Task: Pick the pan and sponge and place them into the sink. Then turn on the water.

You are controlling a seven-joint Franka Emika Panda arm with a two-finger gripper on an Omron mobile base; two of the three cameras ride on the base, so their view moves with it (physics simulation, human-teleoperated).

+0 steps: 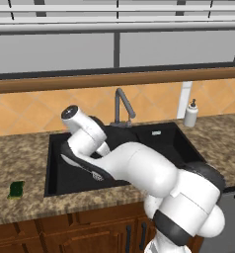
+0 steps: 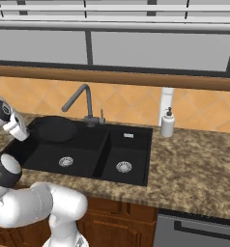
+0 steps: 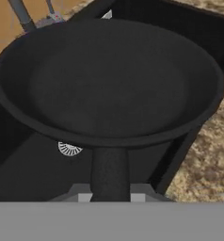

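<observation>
My gripper point(image 3: 110, 196) is shut on the handle of the black pan point(image 3: 109, 80). It holds the pan roughly level above the large left bowl of the black sink point(image 2: 132, 150), and a silver drain point(image 3: 69, 148) shows under the pan's rim. From the right base view the pan point(image 2: 54, 128) hangs over the bowl's back left, with the gripper point(image 2: 21, 131) at its left edge. The dark green sponge point(image 1: 16, 189) lies on the counter left of the sink point(image 1: 164, 141). No water runs from the dark gooseneck faucet point(image 2: 83, 102).
A white soap dispenser point(image 2: 167, 122) stands on the granite counter right of the sink, at the tiled wall. The faucet point(image 1: 121, 106) rises behind the divider between the bowls. My own arm covers the middle and right of the large bowl in the left base view.
</observation>
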